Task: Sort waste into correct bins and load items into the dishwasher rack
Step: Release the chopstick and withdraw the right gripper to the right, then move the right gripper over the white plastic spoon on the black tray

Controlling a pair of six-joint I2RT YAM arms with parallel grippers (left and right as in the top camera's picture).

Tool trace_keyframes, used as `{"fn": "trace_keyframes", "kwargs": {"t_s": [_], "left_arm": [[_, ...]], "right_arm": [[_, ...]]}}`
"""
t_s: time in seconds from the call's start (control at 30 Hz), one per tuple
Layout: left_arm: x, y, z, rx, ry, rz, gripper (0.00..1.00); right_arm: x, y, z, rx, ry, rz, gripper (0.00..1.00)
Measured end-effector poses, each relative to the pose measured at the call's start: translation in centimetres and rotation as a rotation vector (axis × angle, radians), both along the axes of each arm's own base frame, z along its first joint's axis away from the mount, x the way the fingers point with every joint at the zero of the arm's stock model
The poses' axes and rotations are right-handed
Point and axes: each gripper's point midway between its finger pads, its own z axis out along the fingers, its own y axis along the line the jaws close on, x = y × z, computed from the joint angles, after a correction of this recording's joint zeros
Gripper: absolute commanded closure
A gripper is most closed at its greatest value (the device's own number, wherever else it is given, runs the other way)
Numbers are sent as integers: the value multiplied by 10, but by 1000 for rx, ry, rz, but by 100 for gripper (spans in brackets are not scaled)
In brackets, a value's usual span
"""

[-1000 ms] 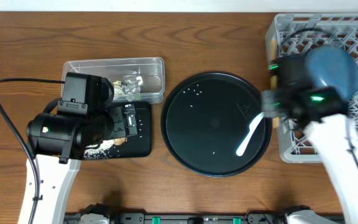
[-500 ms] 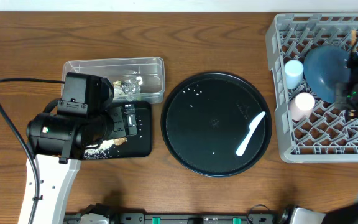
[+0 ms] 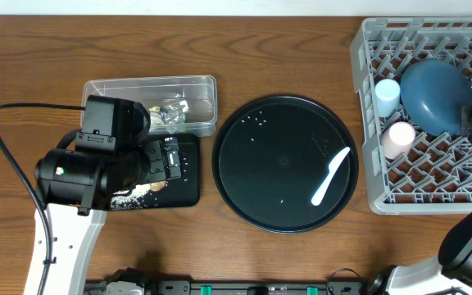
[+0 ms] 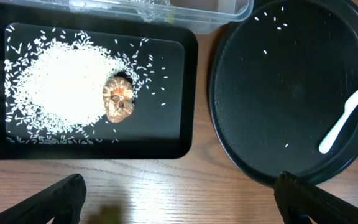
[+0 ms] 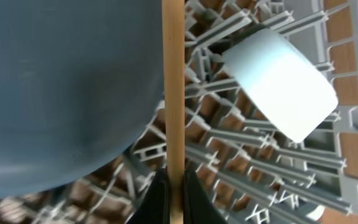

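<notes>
My right gripper (image 5: 173, 186) is shut on the thin wooden chopstick (image 5: 173, 87) and holds it over the grey dishwasher rack (image 3: 367, 49), near the rack's right side. A dark blue round dish (image 3: 435, 97), a light blue cup (image 3: 387, 96) and a pinkish-white cup (image 3: 399, 138) lie in the rack. The white spoon (image 3: 330, 174) lies on the large round black tray (image 3: 252, 176). My left gripper (image 4: 179, 202) is open and empty above the shallow black tray (image 4: 185, 93), which holds rice (image 4: 55, 84) and a brown lump (image 4: 119, 99).
The clear tub (image 3: 121, 88) behind the black tray holds crumpled wrappers (image 3: 170, 115). A few rice grains (image 3: 258, 123) lie on the round tray. The left arm's body (image 3: 88, 168) covers the left part of the black tray in the overhead view.
My right arm has swung from the rack's left edge, by the round tray, across to the rack's right side. The left arm has not moved.
</notes>
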Motion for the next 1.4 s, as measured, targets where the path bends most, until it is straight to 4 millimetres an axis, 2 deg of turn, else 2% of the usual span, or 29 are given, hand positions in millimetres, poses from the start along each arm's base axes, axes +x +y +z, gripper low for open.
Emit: {"fn": "trace_keyframes", "kwargs": {"t_s": [0.33,0.63,0.87,0.97,1.17,1.3,1.33,1.4], "left_arm": [[0,0,0,0,0,0,2],[0,0,0,0,0,0,2],[0,0,0,0,0,0,2],[0,0,0,0,0,0,2],[0,0,0,0,0,0,2],[0,0,0,0,0,0,2],[0,0,0,0,0,0,2],[0,0,0,0,0,0,2]], "right_arm": [[1,-27,10,-103,0,26,99],[-14,-60,16,-141,-13,-17,100],[-8,-61,17,-125,-50,15,99],[-5,-60,7,-111,-39,26,99],[-4,-61,-26,-69,20,33,99],[-2,-63,-29,-76,17,35,99],[-1,-64,-27,-82,11,35,92],[0,-65,-27,-83,4,31,68]]}}
